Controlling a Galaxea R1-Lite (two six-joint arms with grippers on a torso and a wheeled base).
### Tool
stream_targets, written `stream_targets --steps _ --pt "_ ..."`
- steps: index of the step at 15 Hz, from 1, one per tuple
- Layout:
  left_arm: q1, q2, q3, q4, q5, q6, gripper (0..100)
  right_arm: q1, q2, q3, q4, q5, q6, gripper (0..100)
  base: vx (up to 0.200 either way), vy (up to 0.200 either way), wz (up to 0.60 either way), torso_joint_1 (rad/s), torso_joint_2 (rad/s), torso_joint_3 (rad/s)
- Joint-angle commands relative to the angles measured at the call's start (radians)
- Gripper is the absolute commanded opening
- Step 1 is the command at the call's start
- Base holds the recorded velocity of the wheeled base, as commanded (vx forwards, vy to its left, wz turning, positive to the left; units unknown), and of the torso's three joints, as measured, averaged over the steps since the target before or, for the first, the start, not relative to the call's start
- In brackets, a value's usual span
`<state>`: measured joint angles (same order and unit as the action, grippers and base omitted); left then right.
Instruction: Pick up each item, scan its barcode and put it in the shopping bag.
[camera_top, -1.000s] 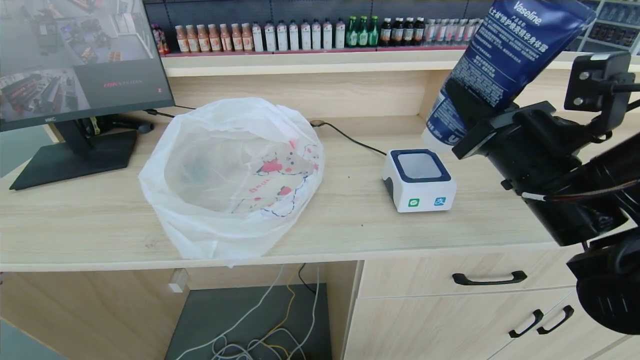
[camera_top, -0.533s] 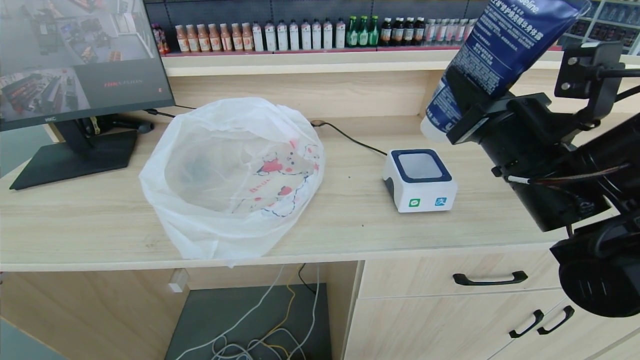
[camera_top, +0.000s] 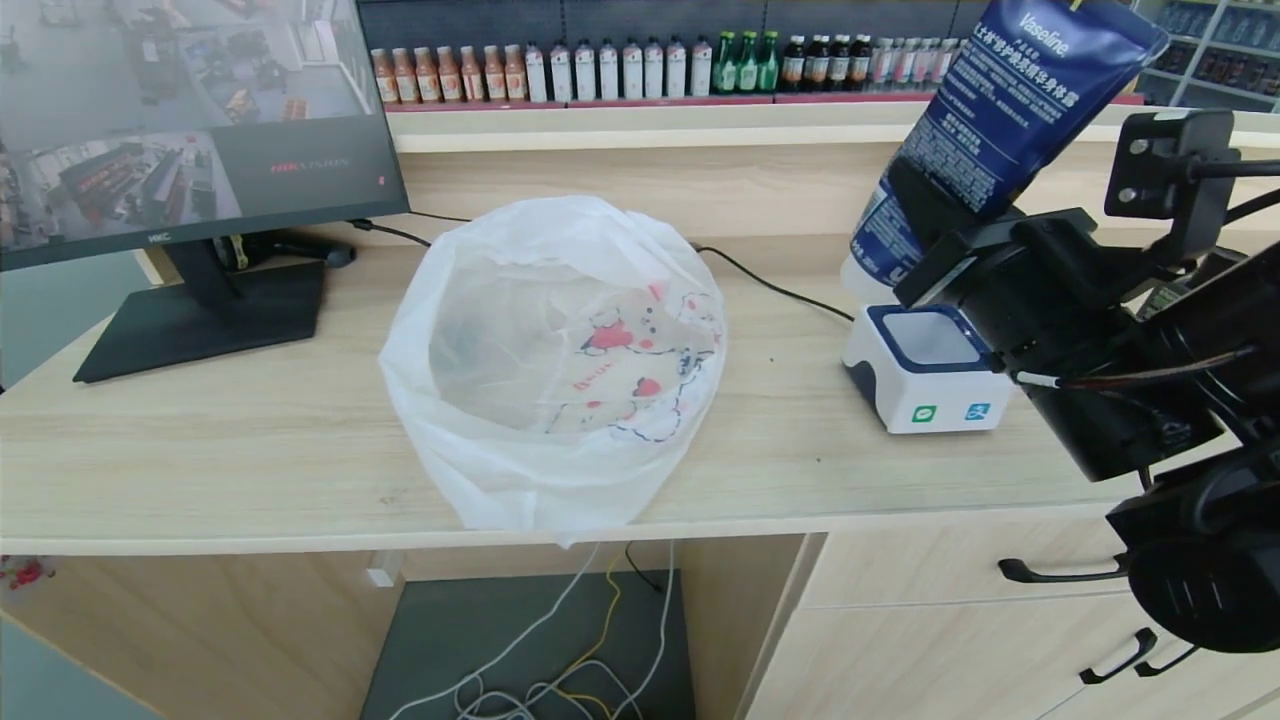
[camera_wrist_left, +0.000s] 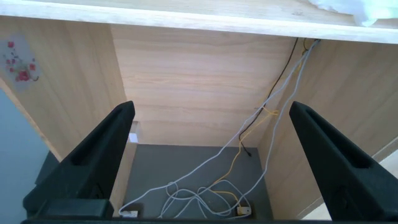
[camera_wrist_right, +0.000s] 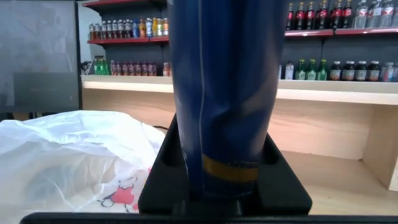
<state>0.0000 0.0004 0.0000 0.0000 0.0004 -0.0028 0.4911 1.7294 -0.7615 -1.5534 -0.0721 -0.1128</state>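
Holding the blue tube (camera_top: 1000, 110) in the right gripper (camera_top: 945, 235), jaws closed on its lower half, cap end down and tilted, raised above the counter (camera_top: 200, 450) by the far side of the scanner (camera_top: 925, 385); likely to carry it on past the scanner to the shopping bag (barcode itself not made out). Left gripper (camera_wrist_left: 211, 112) parked low under the counter's edge, jaws wide apart and empty, presumably out of the way. Shopping bag (camera_top: 500, 470) set open-mouthed on the counter between monitor (camera_top: 180, 110) and scanner, ready to receive. Counting: one tube, one scanner, one bag, one monitor, two grippers; bag's contents not discernible through the plastic.
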Motion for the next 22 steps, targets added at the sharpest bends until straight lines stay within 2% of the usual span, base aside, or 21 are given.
stream_targets --steps 1,9,22 --pt "0.0 0.0 0.0 0.0 0.0 0.0 100 0.001 -0.019 0.011 -0.001 -0.002 -0.001 0 0.0 0.2 0.0 0.007 0.0 0.002" --pt "0.0 0.0 0.0 0.0 0.0 0.0 100 -0.016 -0.068 0.041 -0.002 -0.003 0.002 0 0.0 0.2 0.0 0.005 0.0 0.0" --pt "0.0 0.0 0.0 0.0 0.0 0.006 100 0.006 0.09 -0.039 -0.002 0.005 0.016 0 0.0 0.0 0.0 0.0 0.0 0.0"
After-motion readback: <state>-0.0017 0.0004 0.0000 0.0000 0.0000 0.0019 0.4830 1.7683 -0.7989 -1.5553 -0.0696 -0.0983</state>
